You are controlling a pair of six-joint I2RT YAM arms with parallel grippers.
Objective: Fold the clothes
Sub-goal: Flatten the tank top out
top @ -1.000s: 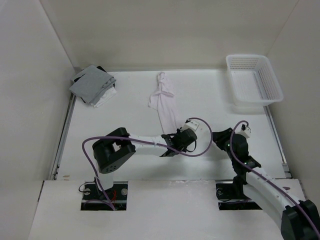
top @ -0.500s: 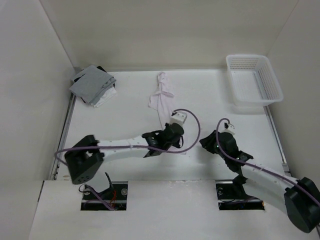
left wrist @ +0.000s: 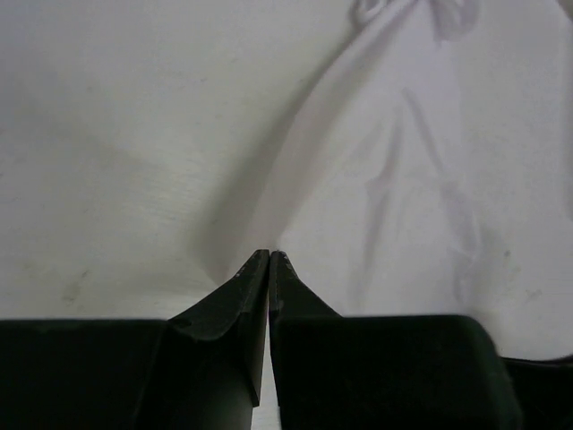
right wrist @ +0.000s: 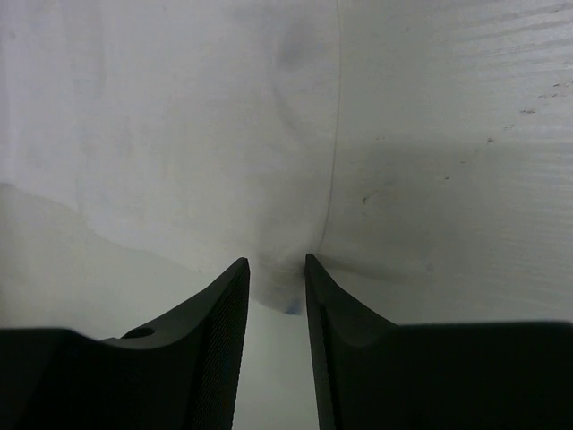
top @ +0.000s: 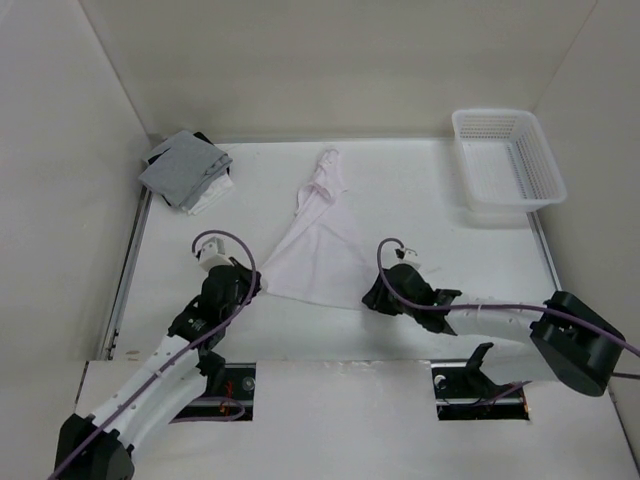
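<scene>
The left gripper had its jaws pressed together right at the near left corner of the clothes, and by the wrist view it looked pinched on that thin corner. The right gripper stood with its jaws apart, the near right corner of the hem lying between the tips; whether they had any bite on it could not be told. Between the two, the garment lay fanned out on the table as a flat triangle, its wide hem toward the arms and its bunched, twisted end pointing to the far wall.

The step in hand seemed to be spreading the cloth flat before the first fold. To do it well, the right jaws would need to close on the corner itself, catching both layers and not only the top one. Then both corners should be drawn apart and toward the arms evenly and low over the surface, so that the long creases running to the far end pull out. An uneven tug would likely skew the cloth or slip it from the left pinch.

The white mesh basket sat at the far right, well apart, with nothing showing inside it. A grey-and-white folded stack lay in the far left corner
</scene>
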